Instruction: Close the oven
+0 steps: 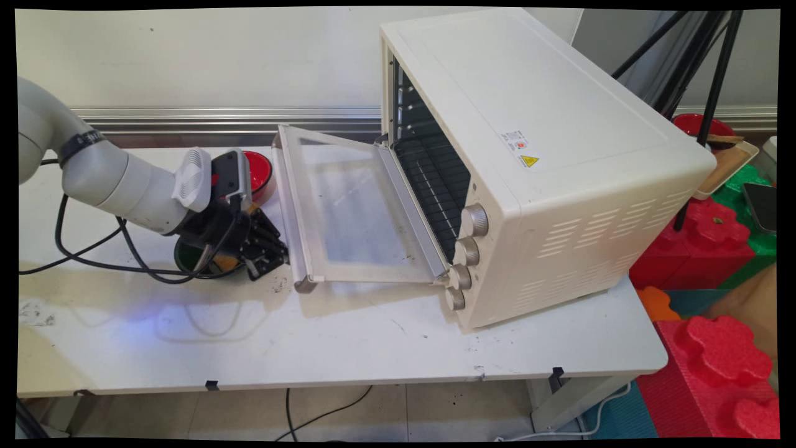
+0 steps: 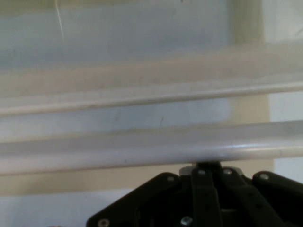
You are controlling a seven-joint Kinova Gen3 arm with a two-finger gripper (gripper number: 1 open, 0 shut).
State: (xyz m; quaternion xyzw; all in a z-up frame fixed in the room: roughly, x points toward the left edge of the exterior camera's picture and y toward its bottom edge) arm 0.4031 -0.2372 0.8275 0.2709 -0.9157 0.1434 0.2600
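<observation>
A cream toaster oven (image 1: 547, 155) stands on the white table (image 1: 373, 348) with its glass door (image 1: 354, 205) folded down almost flat towards the left. My gripper (image 1: 273, 249) sits low at the door's outer edge, by the near end of the door handle (image 1: 291, 211). In the hand view the handle bar (image 2: 142, 149) runs across just past my gripper (image 2: 206, 166), whose fingers are shut together and touch or nearly touch the bar, with nothing between them. A red bowl (image 1: 258, 171) sits behind the hand and a green bowl (image 1: 186, 258) lies partly hidden under it.
Black cables (image 1: 81, 252) trail from the arm over the table's left part. The oven's knobs (image 1: 466, 252) face left. Off the table's right end are red foam blocks (image 1: 715, 361), a black tripod (image 1: 703, 81) and a tray (image 1: 727, 165).
</observation>
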